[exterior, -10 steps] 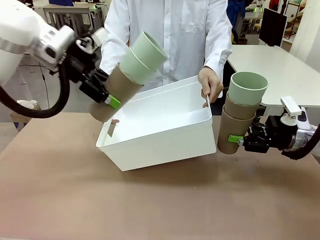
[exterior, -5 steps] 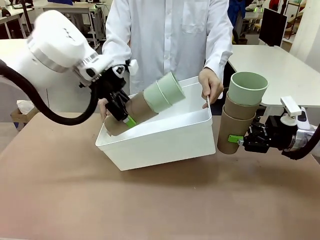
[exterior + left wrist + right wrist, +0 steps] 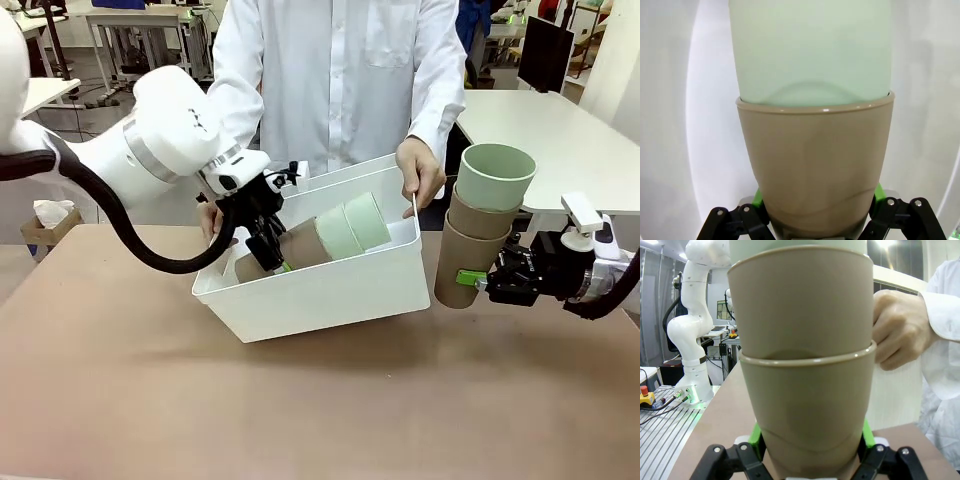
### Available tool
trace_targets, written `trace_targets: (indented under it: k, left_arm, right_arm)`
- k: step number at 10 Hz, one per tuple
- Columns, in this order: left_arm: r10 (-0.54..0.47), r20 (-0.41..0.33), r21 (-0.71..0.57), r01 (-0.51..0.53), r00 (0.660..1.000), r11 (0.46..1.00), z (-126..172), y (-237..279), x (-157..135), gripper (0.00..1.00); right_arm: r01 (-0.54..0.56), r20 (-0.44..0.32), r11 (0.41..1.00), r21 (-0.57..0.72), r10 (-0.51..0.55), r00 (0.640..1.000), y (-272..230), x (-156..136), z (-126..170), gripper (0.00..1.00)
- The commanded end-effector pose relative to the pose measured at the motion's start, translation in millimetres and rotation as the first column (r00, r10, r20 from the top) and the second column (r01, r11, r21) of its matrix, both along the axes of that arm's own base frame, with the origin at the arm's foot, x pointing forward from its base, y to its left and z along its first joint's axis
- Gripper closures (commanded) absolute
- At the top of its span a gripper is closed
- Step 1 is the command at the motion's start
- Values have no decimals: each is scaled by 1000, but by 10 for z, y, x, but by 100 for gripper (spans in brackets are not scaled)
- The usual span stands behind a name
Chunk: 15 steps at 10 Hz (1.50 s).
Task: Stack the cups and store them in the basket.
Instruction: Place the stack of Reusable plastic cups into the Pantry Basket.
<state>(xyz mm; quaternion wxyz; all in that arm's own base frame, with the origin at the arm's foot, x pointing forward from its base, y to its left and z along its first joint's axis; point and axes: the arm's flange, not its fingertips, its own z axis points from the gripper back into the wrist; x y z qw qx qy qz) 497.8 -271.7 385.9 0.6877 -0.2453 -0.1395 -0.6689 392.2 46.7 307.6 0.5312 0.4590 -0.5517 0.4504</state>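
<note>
A stack of three cups [image 3: 335, 235], one brown cup with two pale green ones nested in it, is seen lying on its side inside the white basket [image 3: 330, 295], its mouth turned toward the basket's right end. The basket is held above the bench [image 3: 300, 410] and appears tipped, with its open top tilted toward the near side. Its far right corner is gripped by a person's hand [image 3: 420, 168]. The cups are tall, tapered, matte and without handles.

The brown cup's base end is clamped by the left jaws, which are closed on it inside the basket. In the left wrist view the green pads [image 3: 759, 197] are pressed against both sides of the cup's lower wall.

A second stack [image 3: 478, 230], two brown cups with one pale green cup on top, is held nearly upright just beside the basket's right wall. It is clear of the bench. Its lowest cup is clasped near the base by the right jaws, closed on it from the right, with the right pads [image 3: 756, 440] against its sides.
</note>
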Motion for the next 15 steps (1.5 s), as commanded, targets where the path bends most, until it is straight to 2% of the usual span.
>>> trace_targets:
  k: [1, 3, 5, 6, 10, 12, 15]
  left_arm:
    - [30, 52, 23, -31, 998, 999, -23, -102, 16, 15]
    - [47, 92, 32, -50, 995, 998, -126, -164, 24, 15]
    - [46, 83, 25, -48, 996, 999, -161, -204, 39, 15]
    - [28, 79, 20, -30, 996, 999, -152, -215, 41, 3]
    - [18, 61, 24, -19, 998, 1000, -1, -153, 17, 0]
    - [11, 52, 16, -12, 999, 1000, 217, 54, -70, 0]
    - [5, 24, -83, -3, 1000, 997, 850, 655, -257, 0]
  right_arm:
    - [1, 14, 1000, 8, -1, 1000, -4, 6, 44, 13]
    - [1, 14, 1000, 8, -1, 1000, -4, 6, 44, 13]
    - [1, 14, 1000, 8, -1, 1000, -4, 6, 44, 13]
    - [1, 14, 1000, 8, -1, 1000, -4, 6, 44, 13]
    - [1, 14, 1000, 8, -1, 1000, -4, 6, 44, 13]
    - [1, 14, 1000, 8, -1, 1000, -4, 6, 44, 13]
    - [1, 14, 1000, 8, -1, 1000, -4, 6, 44, 13]
